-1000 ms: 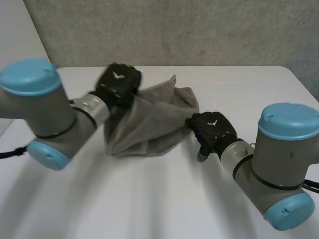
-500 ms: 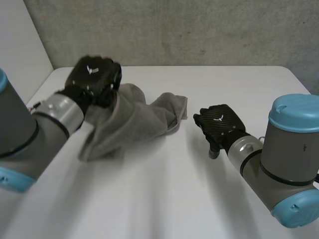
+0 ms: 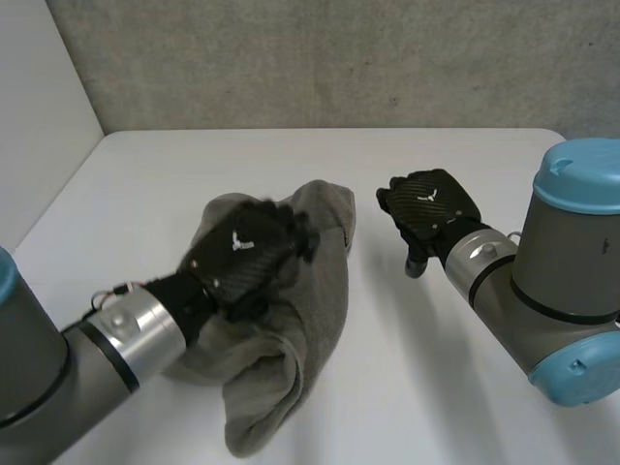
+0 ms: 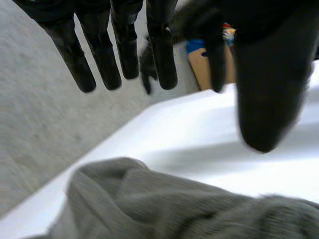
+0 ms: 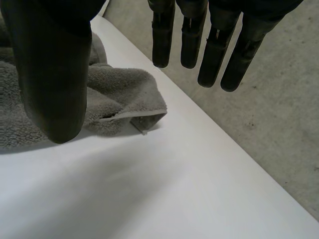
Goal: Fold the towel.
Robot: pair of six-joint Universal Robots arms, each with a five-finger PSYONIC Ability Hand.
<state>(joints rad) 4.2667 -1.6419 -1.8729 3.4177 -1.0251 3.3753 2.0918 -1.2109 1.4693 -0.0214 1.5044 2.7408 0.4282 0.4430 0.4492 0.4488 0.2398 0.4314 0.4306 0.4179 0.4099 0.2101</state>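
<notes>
A grey towel [image 3: 291, 339] lies bunched and crumpled on the white table [image 3: 426, 387], left of the middle. My left hand [image 3: 247, 254] hovers over the towel's middle; in the left wrist view its fingers [image 4: 109, 50] are straight and spread, holding nothing, with the towel [image 4: 164, 204] under the palm. My right hand [image 3: 431, 205] stands to the right of the towel, apart from it. Its fingers [image 5: 214, 40] are straight and open, and in the right wrist view the towel's far right corner lies on the table between the thumb and the fingers.
A grey wall [image 3: 329, 58] runs behind the table's far edge. Bare table stretches in front and to the right of the towel. In the left wrist view a brown and blue thing [image 4: 209, 59] stands beyond the table's edge.
My left hand has swung from the table's far left toward me and let go of the towel, which now lies lower and nearer. The right hand drew slightly back.
</notes>
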